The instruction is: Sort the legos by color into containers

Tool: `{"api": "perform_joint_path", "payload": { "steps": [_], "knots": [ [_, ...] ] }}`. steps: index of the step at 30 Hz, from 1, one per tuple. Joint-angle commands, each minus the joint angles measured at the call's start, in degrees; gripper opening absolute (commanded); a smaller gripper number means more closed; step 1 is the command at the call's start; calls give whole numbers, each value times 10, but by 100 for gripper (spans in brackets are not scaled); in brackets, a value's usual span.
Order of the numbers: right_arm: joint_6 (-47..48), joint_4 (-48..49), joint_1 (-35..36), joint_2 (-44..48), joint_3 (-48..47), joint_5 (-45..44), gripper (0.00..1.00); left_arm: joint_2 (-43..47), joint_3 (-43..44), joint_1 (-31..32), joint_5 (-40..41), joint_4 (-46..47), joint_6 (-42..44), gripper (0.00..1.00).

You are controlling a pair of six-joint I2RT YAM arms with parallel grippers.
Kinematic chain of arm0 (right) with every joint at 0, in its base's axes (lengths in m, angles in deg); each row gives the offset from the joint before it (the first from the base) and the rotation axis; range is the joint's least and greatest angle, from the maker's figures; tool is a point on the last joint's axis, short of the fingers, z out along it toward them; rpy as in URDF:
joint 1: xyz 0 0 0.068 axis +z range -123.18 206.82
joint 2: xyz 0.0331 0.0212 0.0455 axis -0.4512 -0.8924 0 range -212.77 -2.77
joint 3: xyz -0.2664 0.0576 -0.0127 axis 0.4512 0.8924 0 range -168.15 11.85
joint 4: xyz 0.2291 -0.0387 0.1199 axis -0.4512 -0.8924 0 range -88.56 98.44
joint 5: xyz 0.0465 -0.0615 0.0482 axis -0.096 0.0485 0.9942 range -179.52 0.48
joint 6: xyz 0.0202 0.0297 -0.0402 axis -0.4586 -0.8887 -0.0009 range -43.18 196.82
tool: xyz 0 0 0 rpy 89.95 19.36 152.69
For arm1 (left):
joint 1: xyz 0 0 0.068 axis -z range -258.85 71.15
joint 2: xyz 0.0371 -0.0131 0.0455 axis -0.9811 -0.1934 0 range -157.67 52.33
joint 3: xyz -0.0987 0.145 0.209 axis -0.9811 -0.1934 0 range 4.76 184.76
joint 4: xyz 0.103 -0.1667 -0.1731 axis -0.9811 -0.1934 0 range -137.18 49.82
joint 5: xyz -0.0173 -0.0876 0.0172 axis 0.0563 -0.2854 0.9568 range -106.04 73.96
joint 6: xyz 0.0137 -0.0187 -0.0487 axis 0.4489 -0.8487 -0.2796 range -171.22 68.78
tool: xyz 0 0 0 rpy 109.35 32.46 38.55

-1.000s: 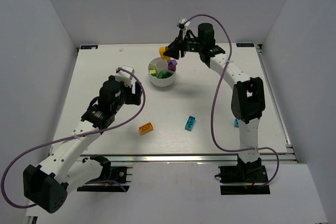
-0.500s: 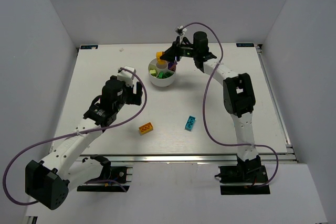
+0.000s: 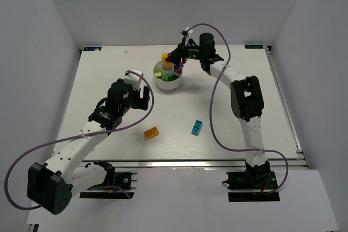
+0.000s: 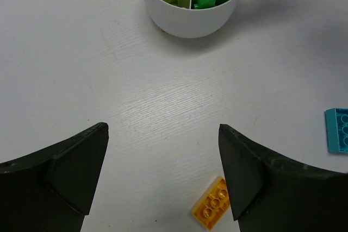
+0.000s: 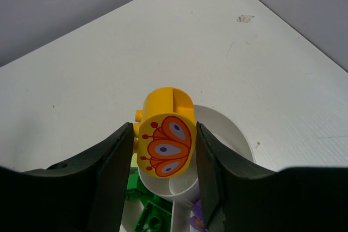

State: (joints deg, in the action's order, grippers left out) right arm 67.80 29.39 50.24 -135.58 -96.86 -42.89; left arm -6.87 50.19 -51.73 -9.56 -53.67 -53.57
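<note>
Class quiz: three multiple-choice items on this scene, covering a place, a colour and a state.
1. Where is the round yellow piece? A on the table; B between the right gripper's fingers; C in the left gripper.
2. What colour is the brick nearest the orange brick on the table? A cyan; B purple; C red.
3. The left gripper is: A shut on a brick; B open and empty; C shut and empty.
Answers: 1 B, the fingers clamp it by the white bowl. 2 A, the cyan brick lies to its right. 3 B, its fingers stand wide apart, empty.
</note>
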Motion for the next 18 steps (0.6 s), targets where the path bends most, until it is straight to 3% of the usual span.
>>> {"api": "perform_joint_path", "payload": {
  "steps": [1, 8, 10, 18],
  "knots": [
    [15, 8, 2, -13, -9, -4, 42, -3, 7, -2, -18, -3, 3, 92],
    [17, 1, 2, -4, 1, -5, 54, -29, 28, 4, -41, -34, -21, 92],
    [17, 1, 2, 1, 3, -4, 61, -32, 29, -7, -83, -40, -31, 92],
    [17, -2, -1, 25, 15, -1, 66, -57, 18, 2, -111, -83, -107, 86]
  ]
}}
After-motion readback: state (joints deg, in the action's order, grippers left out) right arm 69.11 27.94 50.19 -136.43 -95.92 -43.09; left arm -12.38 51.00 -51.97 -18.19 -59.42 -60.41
